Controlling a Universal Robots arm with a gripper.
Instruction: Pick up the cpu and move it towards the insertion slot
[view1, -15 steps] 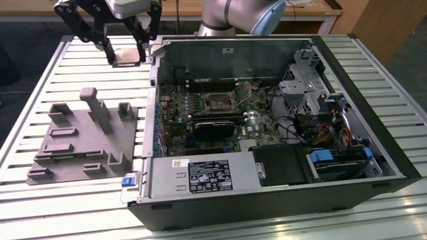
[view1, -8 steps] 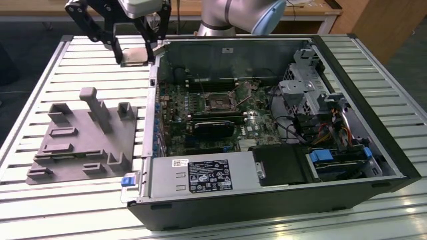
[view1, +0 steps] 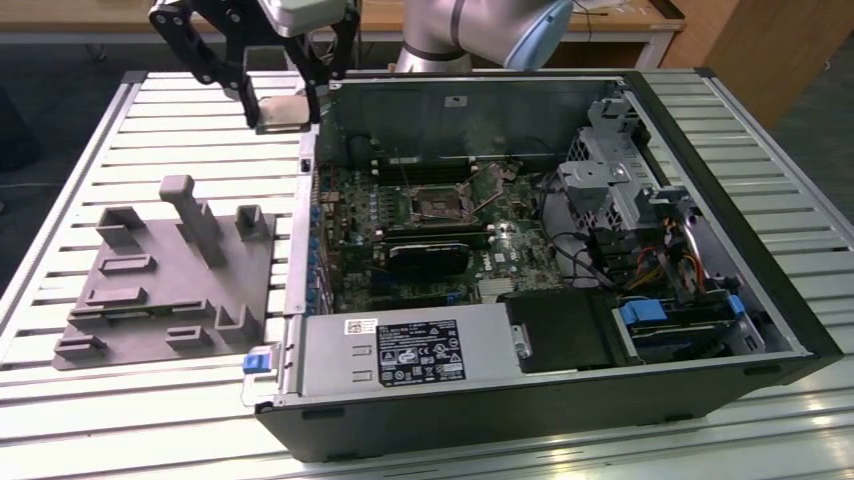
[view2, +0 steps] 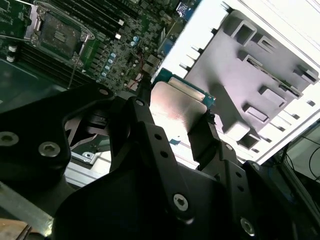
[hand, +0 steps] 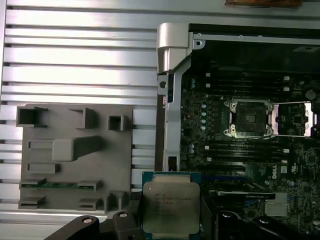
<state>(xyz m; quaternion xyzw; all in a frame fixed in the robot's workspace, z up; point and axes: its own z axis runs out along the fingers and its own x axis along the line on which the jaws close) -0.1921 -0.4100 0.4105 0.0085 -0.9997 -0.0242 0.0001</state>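
My gripper (view1: 284, 116) is shut on the cpu (view1: 283, 110), a thin square chip with a silver-grey metal top. It hangs in the air above the slatted table, just outside the far corner of the open computer case on the exterior view's left. Both wrist views show the cpu (hand: 171, 202) (view2: 177, 107) clamped between the two black fingers (view2: 145, 130). The insertion slot (view1: 434, 203) is a silver-framed socket with a dark centre on the motherboard. Its metal lid stands open in the first wrist view, where the insertion slot (hand: 248, 117) lies apart from the chip, inside the case. It shows too in the second wrist view as the insertion slot (view2: 60, 36).
A grey plastic fixture (view1: 160, 290) with raised blocks lies on the table at the exterior view's left. The case wall (view1: 310, 180) separates it from the motherboard. Inside stand a black card (view1: 430, 255), a drive cage (view1: 607, 175), cables and a power supply (view1: 407, 350).
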